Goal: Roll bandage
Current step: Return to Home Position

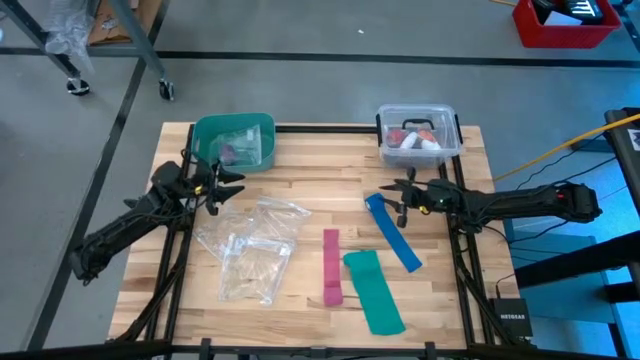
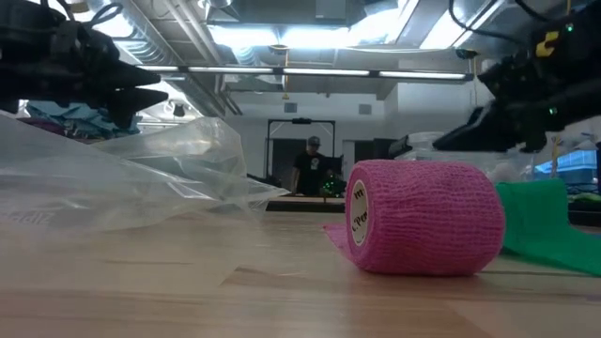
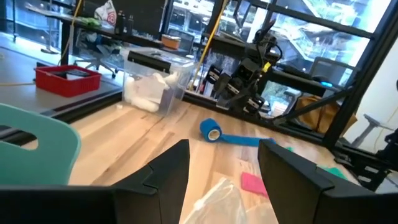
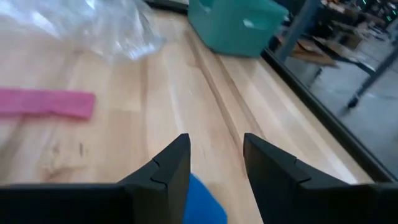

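1. Purple-mauve stretchy fabric bandage point(image 1: 229, 152): one. It is a small stubby roll, seen through clear film, and lies inside the single teal-green rectangular plastic bin point(image 1: 250, 127) at the far left of the table.
2. Left gripper point(image 1: 214, 186): it is just beside the bin's near side. Its two dark fingers stand apart with nothing between them.
3. Right gripper point(image 1: 402, 195): it hovers by the rolled far end of the blue strip. Its fingers are spread and hold nothing.
4. Fabric strips on the pale wooden slatted table point(image 1: 300, 190): three.
   - Pink crepe strip point(image 1: 332, 262), rolled into a short cylinder at its near end.
   - Blue strip point(image 1: 395, 238), narrow and lying at a slant.
   - Teal-green band point(image 1: 374, 292), wider and lying flat.
5. Clear crinkled plastic bags point(image 1: 250, 245): one loose heap between the left gripper and the pink strip. The number of bags cannot be told.
6. Clear lidded plastic box point(image 1: 418, 135): one, at the far right, holding white and red items.
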Motion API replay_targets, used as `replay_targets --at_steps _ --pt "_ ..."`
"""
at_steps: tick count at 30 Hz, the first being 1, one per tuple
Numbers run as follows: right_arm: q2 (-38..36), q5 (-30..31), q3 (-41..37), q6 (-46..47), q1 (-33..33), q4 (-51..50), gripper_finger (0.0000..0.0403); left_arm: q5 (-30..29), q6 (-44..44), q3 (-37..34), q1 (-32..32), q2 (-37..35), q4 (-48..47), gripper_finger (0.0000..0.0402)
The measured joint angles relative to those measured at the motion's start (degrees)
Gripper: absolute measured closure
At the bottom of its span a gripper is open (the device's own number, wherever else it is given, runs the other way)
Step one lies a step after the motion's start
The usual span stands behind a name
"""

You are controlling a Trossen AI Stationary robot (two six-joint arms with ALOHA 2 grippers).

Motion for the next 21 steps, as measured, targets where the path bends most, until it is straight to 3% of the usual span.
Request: replay_targets --at_steps 11,21 --pt "0.0 6.5 -2.3 2.9 0.0 -0.2 0.0251 -6.0 9.0 0.0 0.0 5.2 -0.3 0.0219" --pt "0.0 8.0 -2.3 2.8 0.0 -4.3 0.0251 -6.5 2.0 0.0 0.0 7.7 -0.3 0.0219"
